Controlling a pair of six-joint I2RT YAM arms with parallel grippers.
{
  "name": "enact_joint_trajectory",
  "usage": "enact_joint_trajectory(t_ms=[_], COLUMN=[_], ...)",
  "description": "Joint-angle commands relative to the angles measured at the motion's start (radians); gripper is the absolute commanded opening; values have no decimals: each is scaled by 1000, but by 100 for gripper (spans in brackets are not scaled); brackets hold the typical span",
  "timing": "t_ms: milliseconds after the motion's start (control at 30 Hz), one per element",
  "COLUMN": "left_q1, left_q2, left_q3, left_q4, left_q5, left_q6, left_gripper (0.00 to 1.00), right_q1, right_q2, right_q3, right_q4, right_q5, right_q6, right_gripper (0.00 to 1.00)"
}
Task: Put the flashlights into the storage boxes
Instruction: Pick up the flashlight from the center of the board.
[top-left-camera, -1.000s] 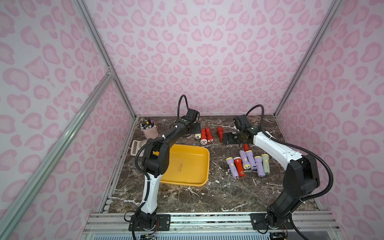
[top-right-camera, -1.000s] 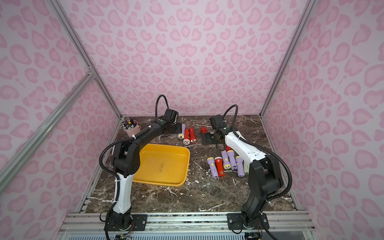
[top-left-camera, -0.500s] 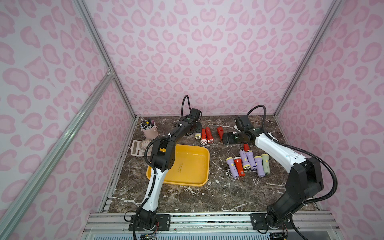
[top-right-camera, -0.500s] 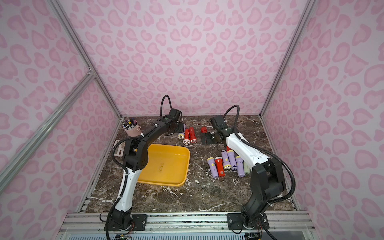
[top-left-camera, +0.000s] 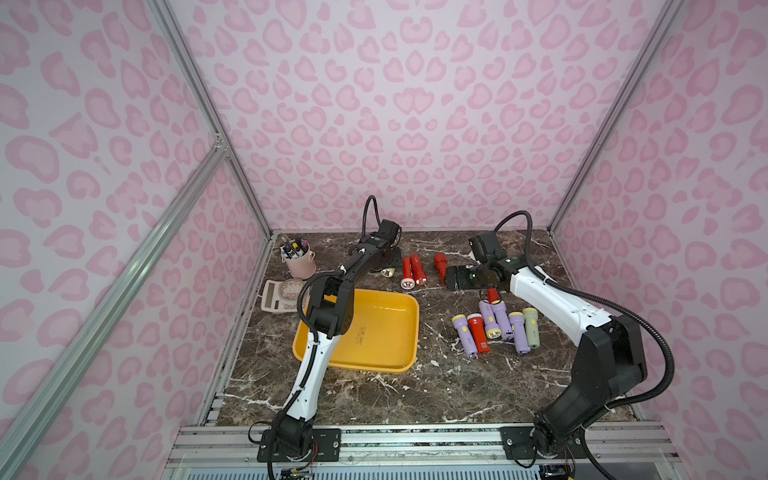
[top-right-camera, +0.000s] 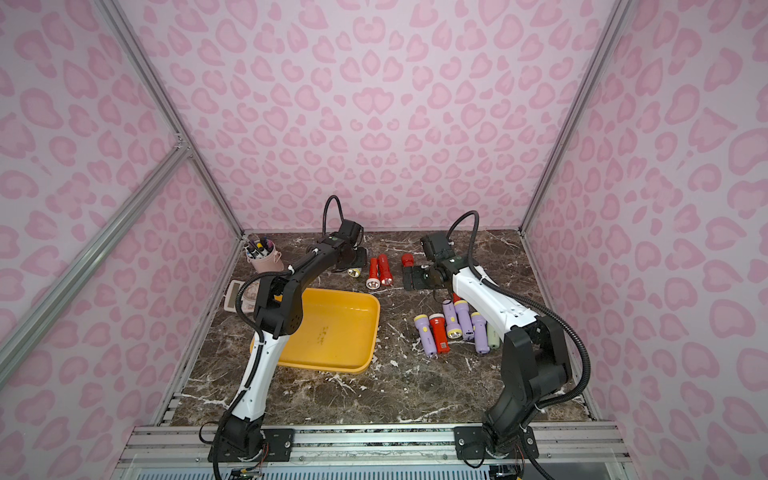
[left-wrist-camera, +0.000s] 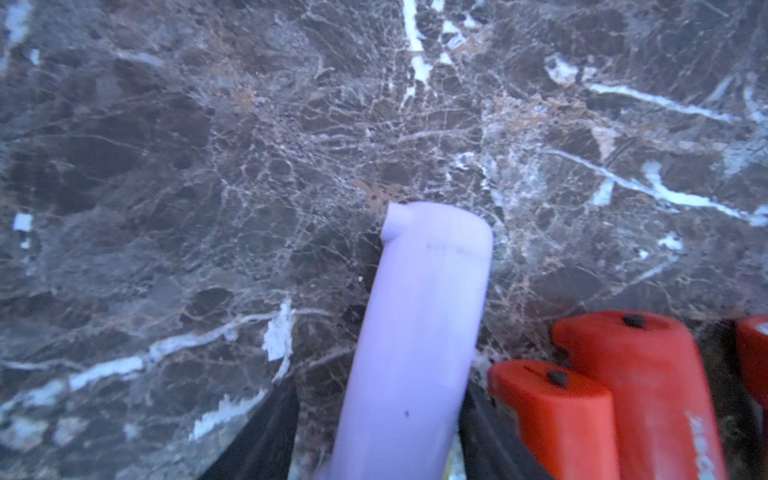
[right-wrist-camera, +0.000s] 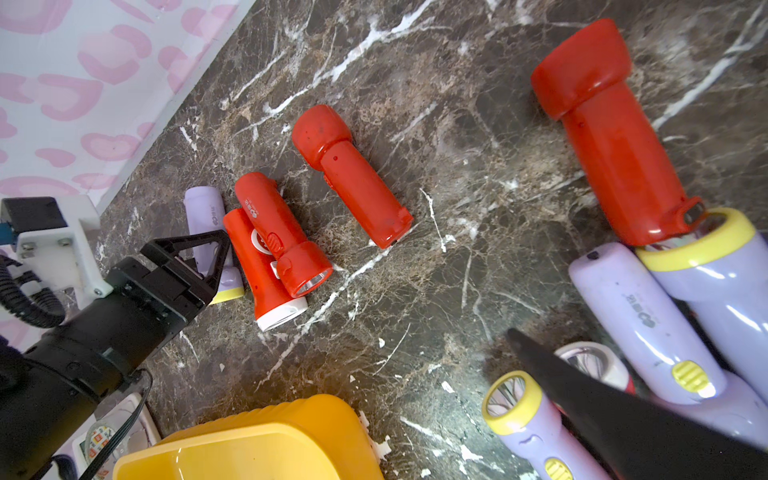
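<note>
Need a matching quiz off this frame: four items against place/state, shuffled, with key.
Things
1. yellow tray
2. pink cup
3. back lilac flashlight
4. pale green flashlight

Places/states
A. between the fingers of the left tool
B. back left corner, holding markers
C. right end of the near row of flashlights
D. no flashlight inside

Pairs: 1-D, 2-B, 3-A, 4-C
</note>
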Motion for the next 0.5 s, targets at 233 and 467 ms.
enact_joint_trajectory(t_ms=[233, 467], left_q1=[-1, 3], left_q2=[27, 32], left_q3=[29, 37], left_q4=[16, 9], left_q5=[40, 48], left_q6=[-20, -19], left_gripper=[59, 38], right_q1=[-17, -25], right_q2=[8, -10], right_q3=[-40, -55], right_q4=[13, 16], right_q5=[-2, -1], right_q6=[-2, -1], right_gripper=[99, 99])
